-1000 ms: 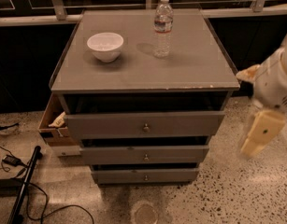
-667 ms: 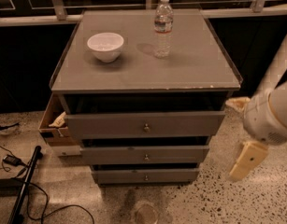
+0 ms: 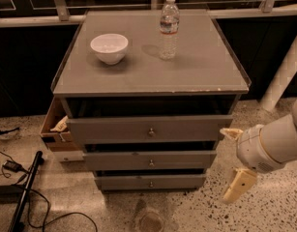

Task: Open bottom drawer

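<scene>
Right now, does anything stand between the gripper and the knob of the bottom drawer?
Nothing visible does. The gripper hangs low to the right of the cabinet, apart from it, and only bare floor lies between it and the knob of the bottom drawer.

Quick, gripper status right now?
Gripper: jaws open, holding nothing, right of the cabinet, clear of the bottom drawer.

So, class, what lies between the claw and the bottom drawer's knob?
In the camera view the stretch is bare: only speckled floor lies between the bottom drawer and the open claw, which hovers low to its right.
</scene>
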You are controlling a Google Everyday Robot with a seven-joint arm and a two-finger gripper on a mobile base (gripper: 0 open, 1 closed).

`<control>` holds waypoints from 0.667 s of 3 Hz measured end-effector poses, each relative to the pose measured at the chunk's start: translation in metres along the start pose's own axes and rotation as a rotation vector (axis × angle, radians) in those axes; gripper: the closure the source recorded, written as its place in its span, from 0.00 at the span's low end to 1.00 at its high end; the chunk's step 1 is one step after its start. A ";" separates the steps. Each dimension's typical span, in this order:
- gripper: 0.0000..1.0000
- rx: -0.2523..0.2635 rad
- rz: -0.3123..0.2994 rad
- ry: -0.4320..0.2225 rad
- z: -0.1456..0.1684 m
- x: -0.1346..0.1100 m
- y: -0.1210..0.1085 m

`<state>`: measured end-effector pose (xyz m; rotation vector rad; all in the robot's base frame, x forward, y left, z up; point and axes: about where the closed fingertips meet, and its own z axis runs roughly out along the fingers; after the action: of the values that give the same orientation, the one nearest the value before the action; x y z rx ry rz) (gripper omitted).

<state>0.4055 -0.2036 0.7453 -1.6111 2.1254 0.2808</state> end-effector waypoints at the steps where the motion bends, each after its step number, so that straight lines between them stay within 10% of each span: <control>1: 0.00 -0.004 -0.005 0.024 0.016 0.014 0.004; 2: 0.00 -0.011 -0.021 0.004 0.080 0.052 0.021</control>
<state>0.3933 -0.2077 0.6487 -1.6406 2.1115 0.2832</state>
